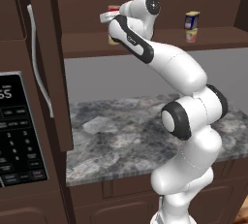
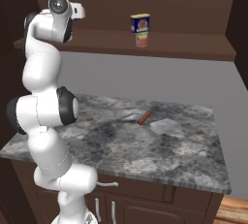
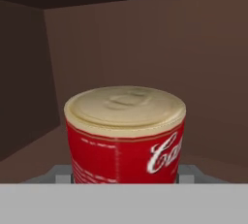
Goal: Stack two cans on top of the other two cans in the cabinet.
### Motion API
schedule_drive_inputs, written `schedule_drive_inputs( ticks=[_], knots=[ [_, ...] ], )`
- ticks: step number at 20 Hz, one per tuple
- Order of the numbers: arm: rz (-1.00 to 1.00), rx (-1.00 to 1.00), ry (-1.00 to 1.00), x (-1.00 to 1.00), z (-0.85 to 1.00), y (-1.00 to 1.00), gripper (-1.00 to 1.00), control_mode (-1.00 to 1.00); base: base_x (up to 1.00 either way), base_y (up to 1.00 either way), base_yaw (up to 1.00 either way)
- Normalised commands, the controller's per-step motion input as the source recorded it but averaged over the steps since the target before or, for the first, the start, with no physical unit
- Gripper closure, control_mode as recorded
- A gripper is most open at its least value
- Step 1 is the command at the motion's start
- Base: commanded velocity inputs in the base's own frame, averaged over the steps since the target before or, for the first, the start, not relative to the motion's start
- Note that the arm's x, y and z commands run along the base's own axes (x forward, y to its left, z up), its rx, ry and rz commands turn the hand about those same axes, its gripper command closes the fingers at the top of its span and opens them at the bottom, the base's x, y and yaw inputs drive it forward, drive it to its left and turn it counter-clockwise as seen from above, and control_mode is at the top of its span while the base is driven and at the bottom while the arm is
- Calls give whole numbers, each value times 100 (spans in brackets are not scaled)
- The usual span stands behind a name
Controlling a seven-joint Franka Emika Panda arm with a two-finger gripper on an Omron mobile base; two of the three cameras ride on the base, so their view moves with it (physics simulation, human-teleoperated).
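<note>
The red-and-white can (image 3: 125,136) with a cream lid sits close between my fingers, so my gripper (image 3: 125,172) is shut on it. From the left base it shows as a red can (image 1: 114,8) at my gripper (image 1: 109,17), about a can's height over the cabinet shelf (image 1: 164,41). Just below it, a pale-yellow can (image 1: 112,40) peeks out from behind my forearm. Further right, the blue tin (image 1: 192,20) (image 2: 140,23) stands on the can with the red and yellow label (image 1: 191,36) (image 2: 141,40). My hand (image 2: 80,10) reaches in at the shelf's left end.
The tall cabinet door (image 1: 51,72) with its white bar handle (image 1: 36,58) stands open at the left, above a black keypad appliance (image 1: 19,131). Below is a grey stone counter (image 2: 160,145) with a small reddish sausage (image 2: 144,117) lying on it.
</note>
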Motion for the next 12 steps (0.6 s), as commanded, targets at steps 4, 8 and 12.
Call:
schedule_drive_inputs(
  ticks=[4,8,12],
  knots=[
    [0,0,0,0,2,10,100,-100,0,0,0],
    [0,0,0,0,-3,5,100,-100,0,0,0],
    [0,0,0,0,-9,-10,100,-100,0,0,0]
  ],
)
